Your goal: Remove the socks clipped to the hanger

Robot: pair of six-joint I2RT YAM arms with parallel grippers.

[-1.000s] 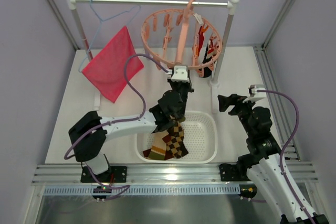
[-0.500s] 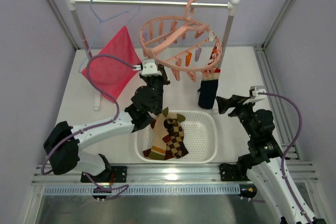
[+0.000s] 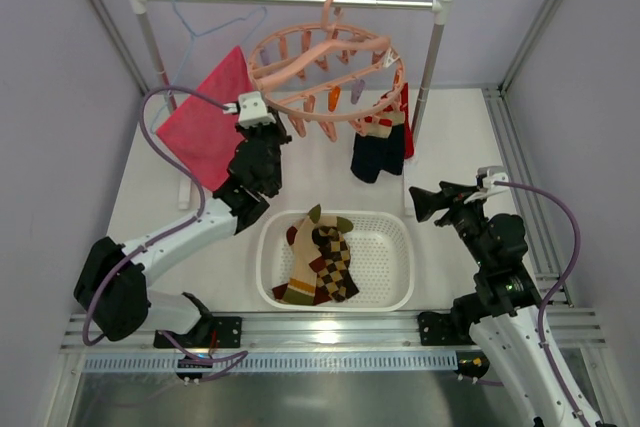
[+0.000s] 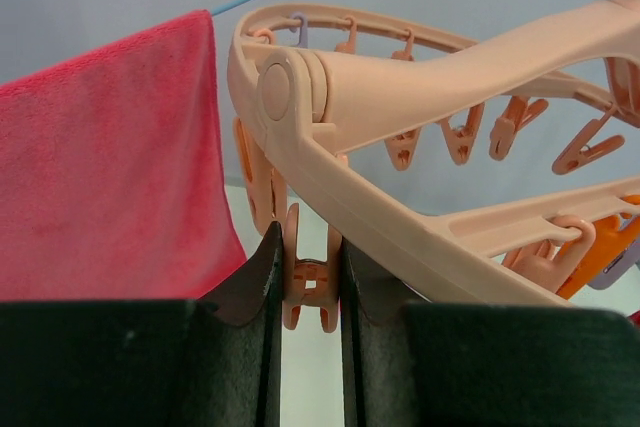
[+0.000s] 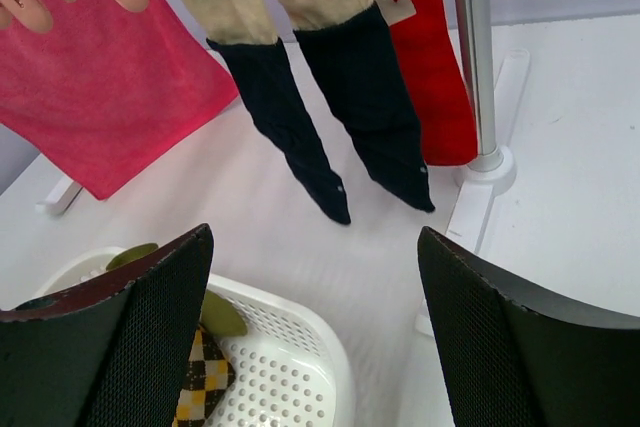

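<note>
The salmon-pink ring hanger hangs tilted from the rail by its hook. My left gripper is at its left rim, shut on one dangling clip; both fingers press the clip's sides under the ring. On the hanger's right side hang two navy socks with tan and red tops and a red sock; the right wrist view shows the navy socks and the red sock too. Two argyle socks lie in the white basket. My right gripper is open and empty, right of the basket.
A pink-red cloth hangs from a light-blue wire hanger at the rail's left end. The rail's right post and its foot stand just behind the clipped socks. The cloth fills the left wrist view's left side.
My left arm rose from above the basket and swung left to the hanger's left rim, closing on a clip. The hanger tilted and swung left, carrying the clipped socks with it. The right arm barely moved.
</note>
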